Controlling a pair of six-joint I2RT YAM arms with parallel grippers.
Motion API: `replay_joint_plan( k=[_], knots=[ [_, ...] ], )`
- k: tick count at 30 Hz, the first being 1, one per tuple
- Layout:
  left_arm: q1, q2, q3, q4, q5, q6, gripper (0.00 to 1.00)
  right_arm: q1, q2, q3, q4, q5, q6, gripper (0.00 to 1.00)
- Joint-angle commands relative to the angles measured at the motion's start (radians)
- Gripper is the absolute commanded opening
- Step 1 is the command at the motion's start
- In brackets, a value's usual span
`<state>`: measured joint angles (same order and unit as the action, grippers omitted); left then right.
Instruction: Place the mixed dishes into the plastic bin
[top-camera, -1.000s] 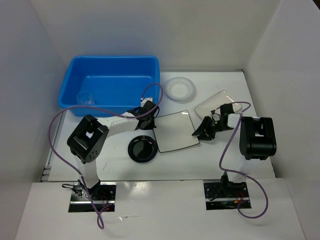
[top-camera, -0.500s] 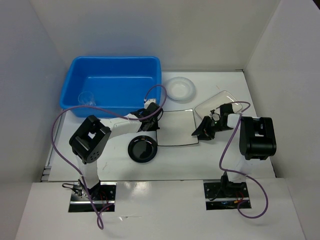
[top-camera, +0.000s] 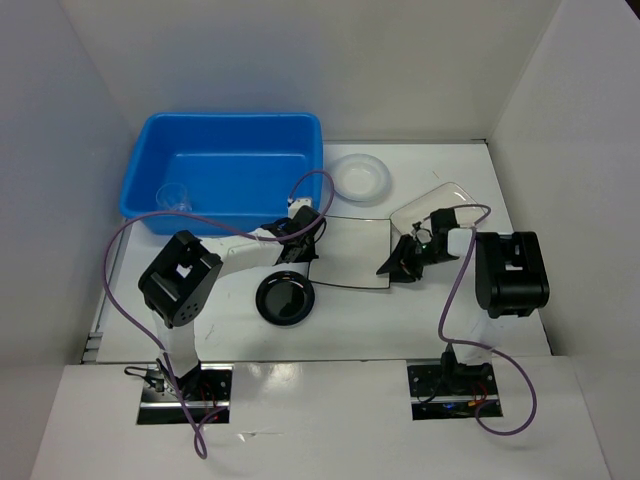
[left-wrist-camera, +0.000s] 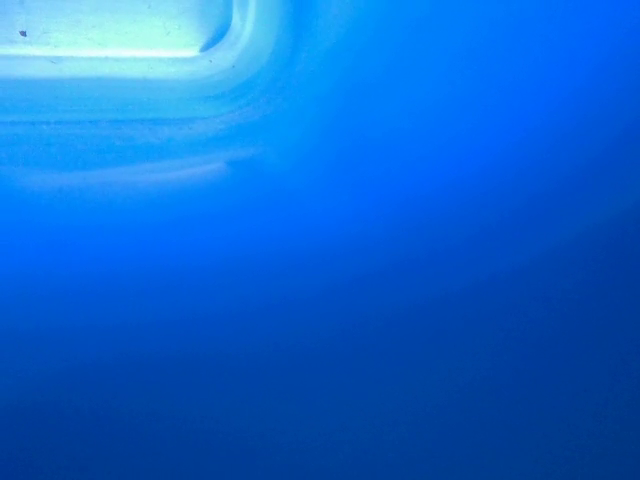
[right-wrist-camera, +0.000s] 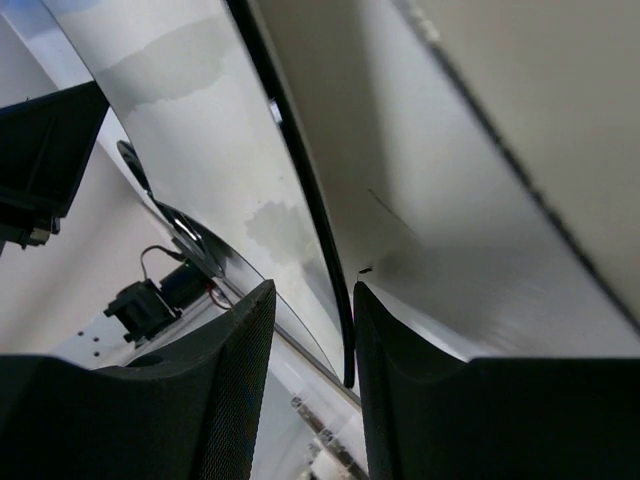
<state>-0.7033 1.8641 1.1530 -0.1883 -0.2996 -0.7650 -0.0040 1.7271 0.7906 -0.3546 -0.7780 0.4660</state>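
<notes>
At the far left corner of the tabletop sits the plastic bin, with the small clear cup inside by its near wall. The left wrist view is nothing but blurred blue, so we cannot tell whether the left tool grips anything. The large square white plate lies mid-tabletop between both tools. The right tool is open around its dark rim.

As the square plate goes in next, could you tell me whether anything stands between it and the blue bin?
Only the left gripper, at the left edge of the square plate by the near right corner of the blue bin, whose near wall must be cleared. The small clear cup sits in its near left corner.
</notes>
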Motion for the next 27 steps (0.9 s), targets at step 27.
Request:
replay_joint_plan(
  k=[27],
  knots=[
    [-0.033,0.014,-0.032,-0.086,0.047,-0.020,0.00,-0.059,0.063,0.133,0.022,0.253,0.129,0.49]
  ],
)
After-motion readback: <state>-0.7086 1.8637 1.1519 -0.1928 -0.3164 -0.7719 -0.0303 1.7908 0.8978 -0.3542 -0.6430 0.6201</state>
